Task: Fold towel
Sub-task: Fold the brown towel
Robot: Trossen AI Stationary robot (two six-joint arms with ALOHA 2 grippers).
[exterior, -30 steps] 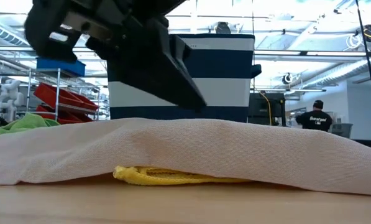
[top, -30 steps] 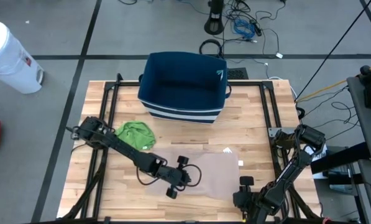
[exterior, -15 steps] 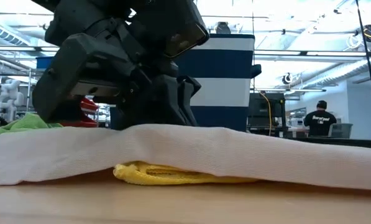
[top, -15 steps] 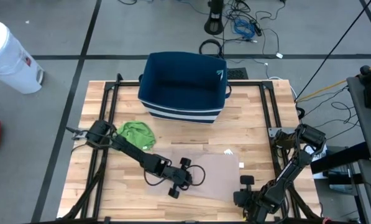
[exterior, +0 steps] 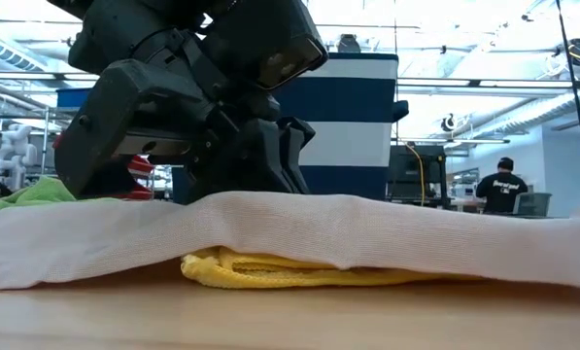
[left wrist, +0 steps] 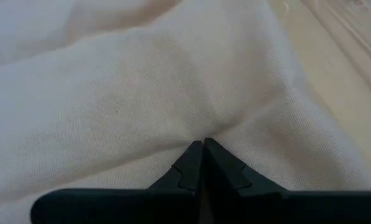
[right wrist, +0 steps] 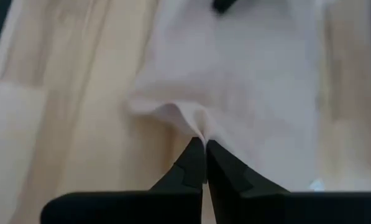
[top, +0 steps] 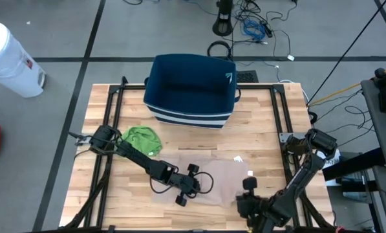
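Since a second ago the right gripper (top: 244, 202) has slid inward along the table's near edge and pinched the towel's (top: 224, 182) near right corner, dragging that edge in. Its fingers (right wrist: 194, 163) are clamped together on a peak of cloth. Left gripper (top: 194, 184) sits on the middle of the towel, fingers (left wrist: 194, 163) closed on a fold. Bare wooden table (top: 270, 129) lies between the towel and the blue basket (top: 191, 90); the green cloth (top: 142, 139) lies well left.

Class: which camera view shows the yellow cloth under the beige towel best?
The low view: the yellow cloth peeks out beneath the beige towel at table level. In the high view and both wrist views the towel hides it entirely.
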